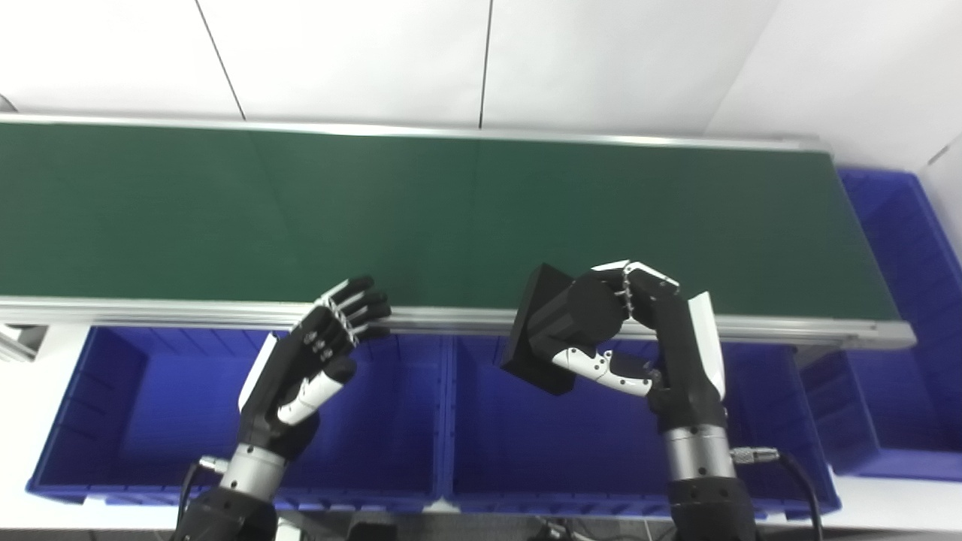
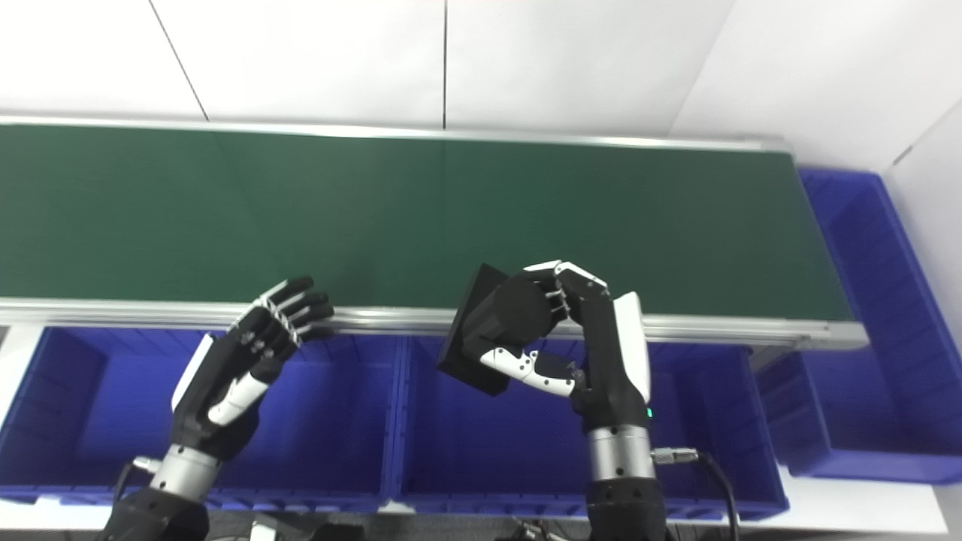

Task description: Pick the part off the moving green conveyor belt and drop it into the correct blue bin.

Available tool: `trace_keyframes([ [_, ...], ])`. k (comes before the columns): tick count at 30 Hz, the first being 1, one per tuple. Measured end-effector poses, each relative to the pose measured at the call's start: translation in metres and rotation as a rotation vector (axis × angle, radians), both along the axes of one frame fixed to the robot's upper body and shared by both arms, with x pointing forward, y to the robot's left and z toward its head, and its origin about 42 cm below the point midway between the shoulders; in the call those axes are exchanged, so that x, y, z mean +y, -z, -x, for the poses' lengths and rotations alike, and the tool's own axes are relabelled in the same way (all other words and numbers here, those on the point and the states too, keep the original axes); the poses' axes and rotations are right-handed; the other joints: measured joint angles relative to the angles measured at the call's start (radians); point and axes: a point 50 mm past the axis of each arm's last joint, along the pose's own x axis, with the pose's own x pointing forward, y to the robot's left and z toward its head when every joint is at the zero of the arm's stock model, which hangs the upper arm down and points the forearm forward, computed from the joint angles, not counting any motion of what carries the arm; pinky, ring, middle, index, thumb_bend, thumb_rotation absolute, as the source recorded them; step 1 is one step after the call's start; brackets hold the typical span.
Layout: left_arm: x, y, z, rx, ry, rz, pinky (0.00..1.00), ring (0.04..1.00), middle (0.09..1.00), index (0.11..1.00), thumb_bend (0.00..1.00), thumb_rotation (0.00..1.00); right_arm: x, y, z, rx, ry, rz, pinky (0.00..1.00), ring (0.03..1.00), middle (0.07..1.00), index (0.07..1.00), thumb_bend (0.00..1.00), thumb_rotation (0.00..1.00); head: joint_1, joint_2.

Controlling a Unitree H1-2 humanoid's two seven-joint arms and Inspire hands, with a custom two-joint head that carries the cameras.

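Okay, my right hand (image 1: 639,330) has its fingers wrapped tight around the black part (image 1: 545,330), hovering over the middle blue bin (image 1: 481,466). Left hand (image 1: 323,353) at nine o'clock waits, fingers spread. Pick's done, drop remains. At twelve, the green belt (image 1: 421,210) shows nothing on it.

Your conveyor belt (image 1: 451,210) spans 9 to 3 o'clock | two bins at 6, left bin (image 1: 113,421), middle bin (image 1: 526,443) | end bin (image 1: 909,300) at 3 | part (image 1: 545,330) over middle bin.
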Motion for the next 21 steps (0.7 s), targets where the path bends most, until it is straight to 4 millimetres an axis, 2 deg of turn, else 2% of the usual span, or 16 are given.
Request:
trace_keyframes([
  [10, 0.001, -0.005, 0.002, 0.008, 0.005, -0.007, 0.71, 0.774, 0.797, 0.836, 0.79, 0.57, 0.001, 0.035, 0.009, 0.116, -0.002, 0.036, 0.36, 0.405, 0.492, 0.524, 0.52, 0.00, -0.015, 0.025],
  [21, 0.003, -0.005, 0.001, 0.013, 0.011, -0.026, 0.72, 0.769, 0.790, 0.832, 0.81, 0.59, -0.004, 0.042, 0.007, 0.113, -0.060, 0.177, 0.32, 0.376, 0.481, 0.538, 0.51, 0.00, -0.025, 0.032],
])
